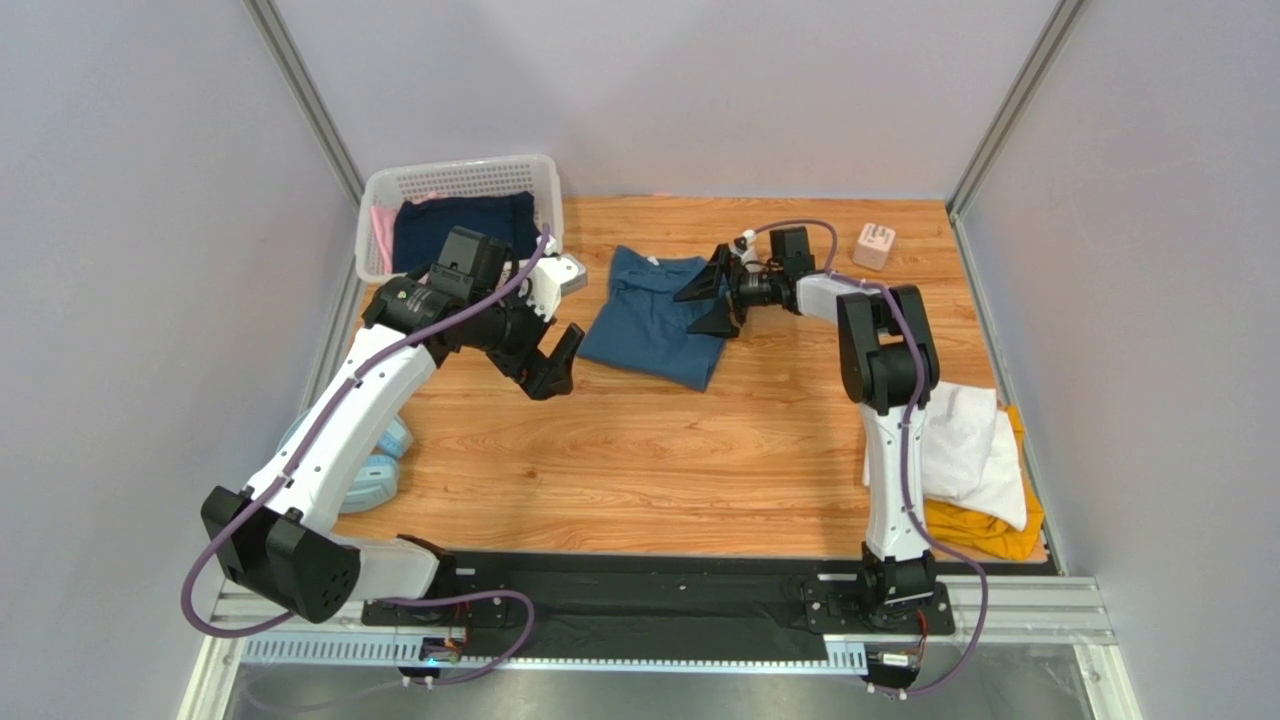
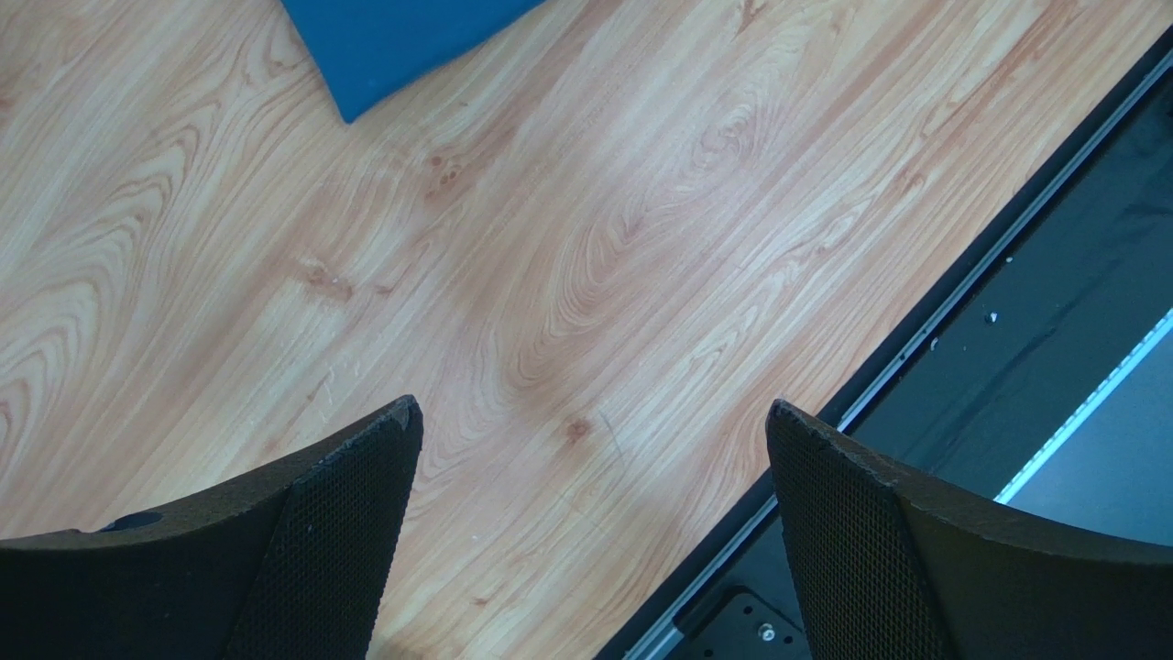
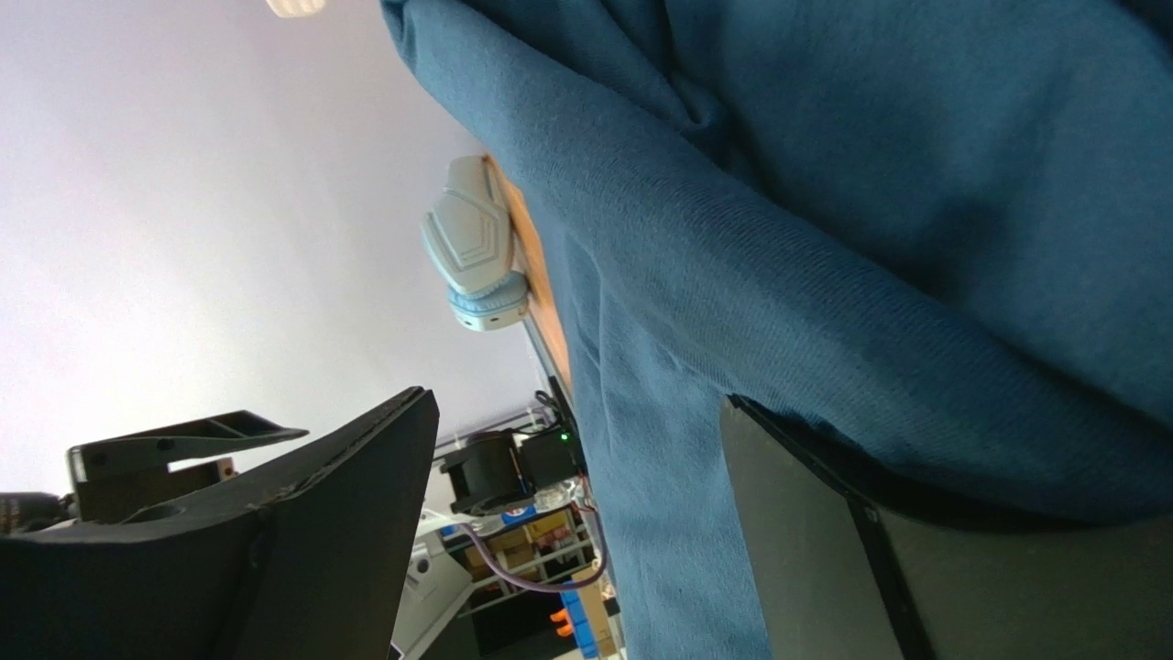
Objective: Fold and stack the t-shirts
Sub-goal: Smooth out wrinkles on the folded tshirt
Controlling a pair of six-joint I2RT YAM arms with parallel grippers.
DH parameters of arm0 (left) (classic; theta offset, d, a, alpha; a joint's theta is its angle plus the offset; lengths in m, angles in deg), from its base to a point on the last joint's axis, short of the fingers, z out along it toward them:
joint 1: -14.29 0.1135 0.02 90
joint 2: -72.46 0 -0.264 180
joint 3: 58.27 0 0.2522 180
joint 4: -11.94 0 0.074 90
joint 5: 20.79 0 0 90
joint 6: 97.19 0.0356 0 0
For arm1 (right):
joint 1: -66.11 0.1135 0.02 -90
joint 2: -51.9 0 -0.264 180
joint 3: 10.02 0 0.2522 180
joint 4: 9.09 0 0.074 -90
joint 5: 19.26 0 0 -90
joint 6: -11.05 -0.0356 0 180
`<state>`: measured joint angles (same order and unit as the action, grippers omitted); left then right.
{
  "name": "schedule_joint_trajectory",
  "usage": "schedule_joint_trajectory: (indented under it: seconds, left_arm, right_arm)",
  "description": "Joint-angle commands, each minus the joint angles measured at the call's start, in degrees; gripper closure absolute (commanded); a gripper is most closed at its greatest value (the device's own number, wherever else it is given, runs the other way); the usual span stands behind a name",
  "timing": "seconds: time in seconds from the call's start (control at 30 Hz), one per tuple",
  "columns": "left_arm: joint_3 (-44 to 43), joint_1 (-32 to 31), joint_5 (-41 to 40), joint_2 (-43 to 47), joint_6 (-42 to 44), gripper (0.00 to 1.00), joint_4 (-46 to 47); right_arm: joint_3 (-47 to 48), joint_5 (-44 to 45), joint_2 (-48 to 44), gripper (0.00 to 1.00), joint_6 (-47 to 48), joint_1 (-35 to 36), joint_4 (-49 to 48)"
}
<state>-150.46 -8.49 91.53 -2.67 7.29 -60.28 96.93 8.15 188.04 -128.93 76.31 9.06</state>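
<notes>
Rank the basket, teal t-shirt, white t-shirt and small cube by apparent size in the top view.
1. basket
2. teal t-shirt and white t-shirt: too alike to rank, right arm hides part of the white
3. small cube

No words or numbers can be read in any view. The blue shirt (image 1: 657, 323) is plain, and the basket (image 1: 451, 171) shows no label.

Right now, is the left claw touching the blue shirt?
Apart. The left wrist view shows the left gripper open over the wooden table, with the teal t-shirt corner lying well beyond its fingertips.
</notes>
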Motion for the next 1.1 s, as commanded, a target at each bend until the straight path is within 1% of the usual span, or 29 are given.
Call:
schedule_joint_trajectory:
  seconds: [0.0,0.03,0.07,0.13,0.17,0.3,0.37,0.5,0.77,0.83,0.9,1.03,1.07]
  left_arm:
    - [-0.1,0.2,-0.4,1.4,1.6,0.00,-1.1]
    - [0.0,0.2,-0.4,1.3,1.6,0.00,-1.1]
    - [0.0,0.2,-0.5,1.3,1.5,0.00,-1.2]
    - [0.1,0.2,-0.4,1.4,1.3,0.00,-1.2]
    - [0.1,0.2,-0.4,1.4,1.3,0.00,-1.2]
    - [1.3,0.2,-0.4,1.7,0.9,0.00,-1.0]
    - [1.6,0.2,-0.5,2.0,1.0,0.00,-0.9]
    - [2.1,0.2,-1.1,2.3,1.2,0.00,-0.9]
    - [2.2,0.2,-2.1,2.2,1.9,0.00,-1.2]
    - [2.2,0.2,-2.2,2.3,2.2,0.00,-1.2]
    - [2.3,0.2,-2.3,2.3,2.4,0.00,-1.2]
    - [1.7,0.2,-2.4,1.7,2.4,0.00,-1.1]
    - [1.3,0.2,-2.4,1.7,2.3,0.00,-1.3]
  right_arm:
    - [-2.1,5.3,-9.4,0.17,7.2,1.1,9.9]
    - [-2.7,6.9,-11.6,0.16,8.7,1.8,13.0]
    - [-3.2,7.7,-16.2,0.16,11.2,2.4,14.6]
    - [-6.1,9.2,-20.0,0.15,12.3,3.9,16.5]
    - [-7.1,9.6,-23.6,0.15,12.7,4.4,16.5]
    - [-13.7,10.8,-28.0,0.14,12.9,7.6,16.2]
    - [-17.9,10.9,-28.6,0.14,12.8,8.6,14.4]
    - [-22.6,10.4,-25.8,0.14,11.3,9.7,9.8]
    - [-23.9,9.9,-18.9,0.15,11.6,9.6,9.0]
    - [-25.1,9.2,-19.4,0.16,10.3,9.6,8.3]
    - [-25.2,8.9,-22.1,0.16,9.3,9.6,8.0]
    - [-21.0,8.3,-27.8,0.16,6.6,9.6,10.6]
    - [-17.9,8.3,-28.4,0.16,5.9,9.5,11.3]
